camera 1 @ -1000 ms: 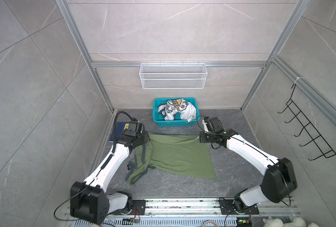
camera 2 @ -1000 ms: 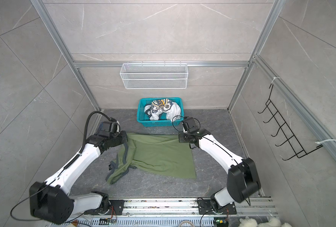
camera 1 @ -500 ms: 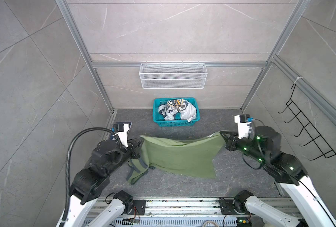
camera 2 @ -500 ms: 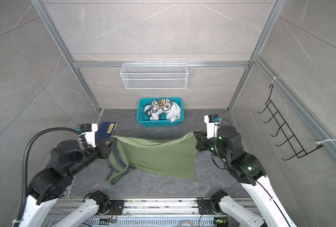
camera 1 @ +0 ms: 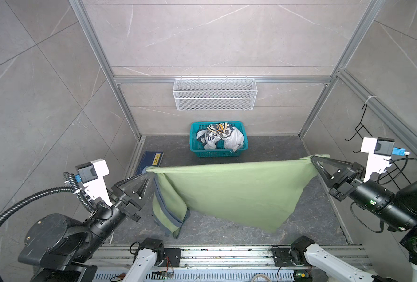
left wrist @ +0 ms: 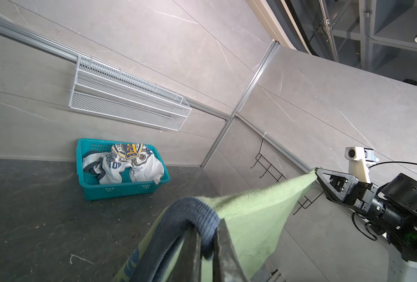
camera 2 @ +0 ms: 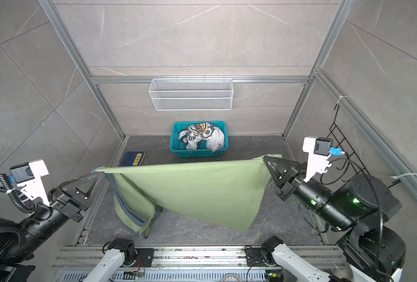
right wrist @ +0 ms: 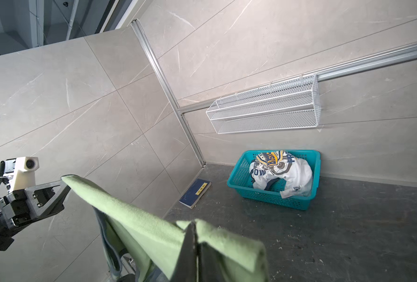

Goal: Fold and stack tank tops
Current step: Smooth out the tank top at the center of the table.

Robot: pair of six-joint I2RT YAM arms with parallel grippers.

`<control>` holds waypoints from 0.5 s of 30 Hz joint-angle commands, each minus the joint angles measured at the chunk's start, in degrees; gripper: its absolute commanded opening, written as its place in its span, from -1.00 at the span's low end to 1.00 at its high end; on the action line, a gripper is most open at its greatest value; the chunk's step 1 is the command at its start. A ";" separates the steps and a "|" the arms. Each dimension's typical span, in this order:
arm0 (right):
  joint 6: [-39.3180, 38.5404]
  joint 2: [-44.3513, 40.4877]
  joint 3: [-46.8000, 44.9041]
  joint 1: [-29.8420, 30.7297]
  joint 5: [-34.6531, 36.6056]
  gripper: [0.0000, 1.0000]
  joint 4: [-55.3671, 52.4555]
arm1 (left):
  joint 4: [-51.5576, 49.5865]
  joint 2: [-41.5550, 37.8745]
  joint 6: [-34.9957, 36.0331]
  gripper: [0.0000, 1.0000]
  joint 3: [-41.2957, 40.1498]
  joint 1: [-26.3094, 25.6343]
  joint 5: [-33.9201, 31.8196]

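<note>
Left end effector (camera 1: 147, 173), 9 o'clock, is clamped on the green top (camera 1: 227, 193) at its trimmed corner. Right end effector (camera 1: 313, 159), 3 o'clock, is clamped on the opposite corner, with the cloth stretched between them over the bench (camera 1: 271, 149). White top (camera 1: 229, 140) lies crumpled in the basket (camera 1: 217, 153) at 12 o'clock.

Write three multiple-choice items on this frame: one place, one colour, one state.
1. Where is the white top? A. in the basket B. on the book C. on the wire shelf
2. Basket colour? A. red B. teal C. grey
3. The green top is: A. folded flat B. stacked on the white top C. stretched between left tool and right tool
Key: 1A, it lies crumpled inside the rim; 2B, teal mesh walls; 3C, both tools shut on its upper edge.
</note>
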 commanded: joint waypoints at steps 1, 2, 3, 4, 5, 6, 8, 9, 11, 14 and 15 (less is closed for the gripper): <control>0.23 4.15 -0.64 0.06 5.46 -1.00 -1.20 | 3.27 4.79 -2.14 -1.00 -3.97 1.25 0.06; 0.05 5.41 -2.28 0.03 6.98 -1.00 -0.79 | 3.89 5.80 -2.79 -1.00 -6.53 1.25 -1.59; -0.11 6.42 -4.22 0.02 8.28 -1.00 0.17 | 5.23 7.02 -3.17 -1.00 -9.90 1.25 -1.87; -0.16 7.84 -6.51 0.02 9.57 -1.00 1.37 | 6.98 8.12 -3.36 -1.00 -12.94 1.25 -1.77; -0.36 9.13 -8.16 0.06 10.86 -1.00 2.19 | 8.40 9.74 -3.96 -1.00 -16.18 1.23 -2.86; -0.82 10.92 -10.53 0.02 12.03 -1.00 3.52 | 9.17 11.74 -4.02 -1.00 -19.01 1.21 -3.93; -1.68 14.87 -15.46 0.02 14.21 -1.00 6.90 | 11.68 16.16 -3.33 -1.00 -23.90 1.09 -5.51; -2.08 17.19 -18.28 -0.06 15.05 -1.00 9.46 | 13.33 18.65 -2.89 -1.00 -26.10 0.72 -6.76; -2.68 22.47 -22.05 -0.23 16.57 -1.00 13.54 | 16.66 24.36 -1.97 -1.00 -29.16 -0.18 -9.32; -3.68 32.04 -25.09 -0.79 19.03 -1.00 19.11 | 21.18 34.83 -1.08 -1.00 -30.36 -0.93 -10.94; -3.69 35.11 -25.75 -1.45 19.55 -1.00 20.99 | 23.38 37.99 -0.85 -1.00 -30.44 -1.05 -11.10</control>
